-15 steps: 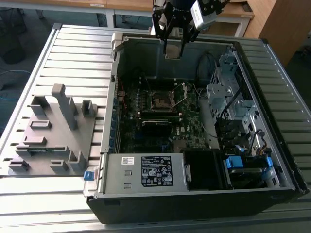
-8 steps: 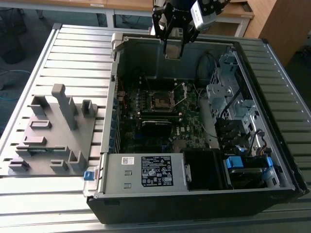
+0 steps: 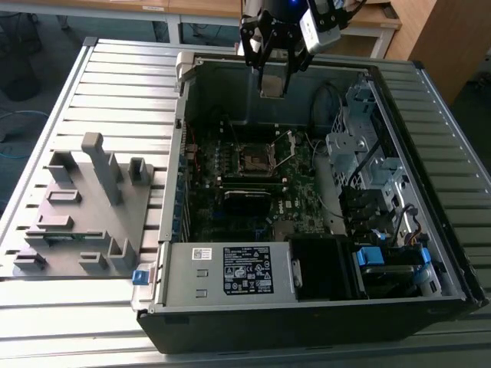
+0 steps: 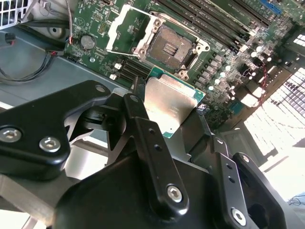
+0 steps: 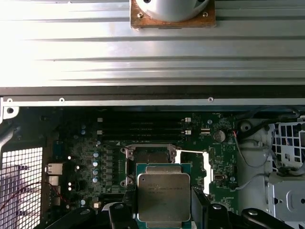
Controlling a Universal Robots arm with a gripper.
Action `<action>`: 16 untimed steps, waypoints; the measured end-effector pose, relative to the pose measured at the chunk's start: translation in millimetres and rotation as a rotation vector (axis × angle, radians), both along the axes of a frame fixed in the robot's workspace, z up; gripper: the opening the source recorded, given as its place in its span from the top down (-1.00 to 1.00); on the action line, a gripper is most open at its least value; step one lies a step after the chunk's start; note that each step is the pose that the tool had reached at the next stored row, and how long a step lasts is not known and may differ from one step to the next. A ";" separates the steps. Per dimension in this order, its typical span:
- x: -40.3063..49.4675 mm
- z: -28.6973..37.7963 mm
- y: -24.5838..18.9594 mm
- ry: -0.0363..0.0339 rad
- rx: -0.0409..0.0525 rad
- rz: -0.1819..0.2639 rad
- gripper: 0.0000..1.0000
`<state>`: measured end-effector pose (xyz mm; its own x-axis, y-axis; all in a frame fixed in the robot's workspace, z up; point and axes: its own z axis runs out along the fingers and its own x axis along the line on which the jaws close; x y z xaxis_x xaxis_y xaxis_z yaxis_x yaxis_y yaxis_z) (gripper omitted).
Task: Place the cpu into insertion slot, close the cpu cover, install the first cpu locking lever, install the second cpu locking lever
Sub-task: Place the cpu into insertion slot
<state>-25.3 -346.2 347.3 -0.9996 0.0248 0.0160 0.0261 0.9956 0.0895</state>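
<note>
My gripper point(image 3: 273, 83) hangs over the far wall of the open computer case, shut on the cpu point(image 4: 167, 106). The cpu is a flat square chip with a dull silver top and green edge, pinched by its sides between the dark fingers point(image 4: 137, 102). In the first wrist view the cpu point(image 5: 163, 194) sits just short of the insertion slot point(image 5: 148, 155). The insertion slot point(image 4: 169, 45) lies bare on the green board with its dark centre exposed. Beside it the cpu cover point(image 4: 127, 25) stands swung open, seen in the exterior view as a thin silvery frame point(image 3: 286, 148) next to the insertion slot point(image 3: 257, 159).
Long black memory slots point(image 5: 140, 126) run beside the socket. Drive cages and cables point(image 3: 360, 165) crowd the case at the exterior view's right. A power supply box point(image 3: 230, 272) fills the near side. A grey fixture point(image 3: 84, 207) stands on the ribbed table at the exterior view's left.
</note>
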 end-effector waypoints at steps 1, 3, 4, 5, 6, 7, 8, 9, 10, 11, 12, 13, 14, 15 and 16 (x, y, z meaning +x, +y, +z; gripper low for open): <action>0.0 -1.3 0.0 -0.0005 0.0000 0.000 -0.08; -0.2 -3.5 0.0 -0.0014 -0.0001 0.000 -0.08; -0.5 -4.4 0.0 -0.0018 0.0000 0.000 -0.08; -0.7 -4.7 0.0 -0.0019 -0.0002 0.000 -0.08; -0.7 -4.8 0.0 -0.0019 -0.0002 0.000 -0.08; -0.7 -4.7 0.0 -0.0019 -0.0004 0.000 -0.08; -1.1 -4.9 0.0 -0.0020 -0.0001 0.000 -0.08; -1.3 -4.9 0.0 -0.0020 -0.0001 0.000 -0.08; -1.4 -4.9 0.0 -0.0020 -0.0001 0.000 -0.08; -1.4 -4.9 0.0 -0.0020 0.0000 0.000 -0.08; -1.4 -4.9 0.0 -0.0020 0.0000 0.000 -0.08; -1.4 -4.9 0.0 -0.0020 0.0000 0.000 -0.08; -1.4 -4.9 0.0 -0.0020 -0.0001 0.000 -0.08; -1.4 -4.9 0.0 -0.0019 -0.0002 0.000 -0.08; -1.4 -5.1 0.0 -0.0020 -0.0001 0.000 -0.08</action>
<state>-26.7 -346.2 342.2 -0.9996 0.0248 0.0141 0.0259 0.9957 0.0894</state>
